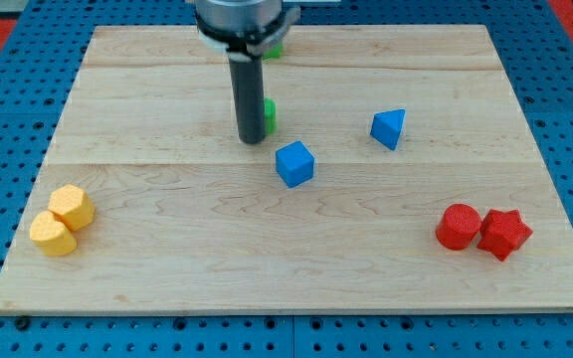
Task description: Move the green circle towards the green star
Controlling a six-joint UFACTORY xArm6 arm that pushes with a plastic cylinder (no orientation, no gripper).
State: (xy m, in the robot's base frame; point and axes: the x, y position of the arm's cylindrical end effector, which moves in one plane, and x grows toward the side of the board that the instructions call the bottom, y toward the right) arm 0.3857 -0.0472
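Note:
My rod comes down from the view's top and its tip (252, 140) rests on the wooden board. A green block (269, 115), mostly hidden behind the rod, sits just right of the rod near the tip; its shape cannot be made out. A second green block (273, 47) peeks out near the view's top, mostly hidden by the arm; its shape cannot be told either.
A blue cube (294, 164) lies just below-right of the tip. A blue triangular block (389, 128) is further right. A red cylinder (458, 227) and red star (504, 235) touch at the lower right. Two yellow blocks (62, 220) sit at the lower left.

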